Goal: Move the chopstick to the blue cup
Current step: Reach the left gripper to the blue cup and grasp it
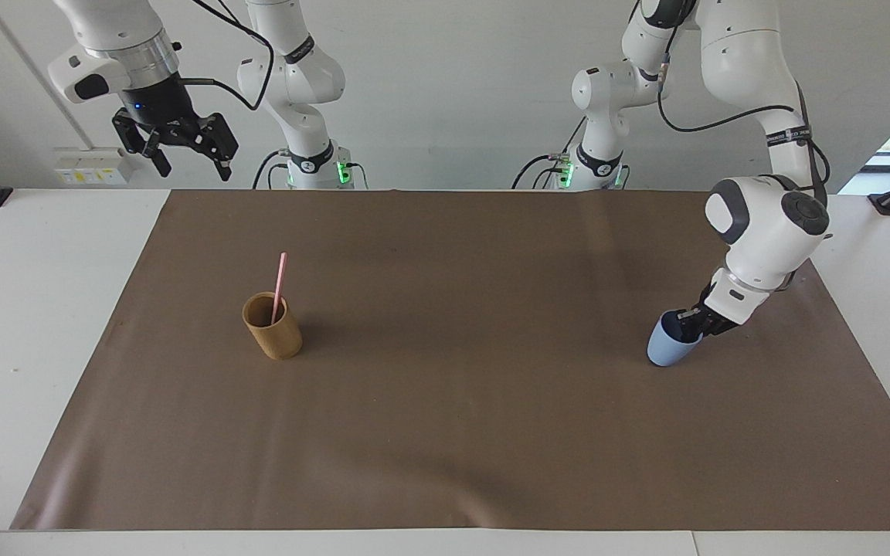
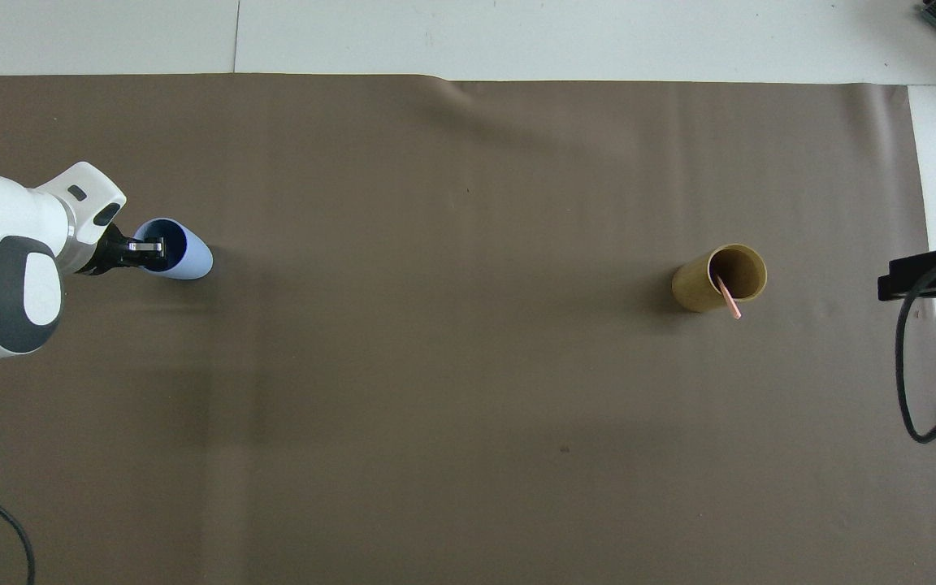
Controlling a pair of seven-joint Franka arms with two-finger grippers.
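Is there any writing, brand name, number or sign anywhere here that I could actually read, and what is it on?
None can be read.
Left arm's black band: pale lettering, too small to make out.
Right arm's black band: pale marks, too small to make out.
Tan cup, blue cup, chopstick and brown mat: no print visible.

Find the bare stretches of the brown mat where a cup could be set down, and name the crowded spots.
The widest free patch lies between the tan cup holding the chopstick and the blue cup. The mat farther from the robots than both cups is also bare. It is crowded only at the blue cup, where the left gripper grips its rim.
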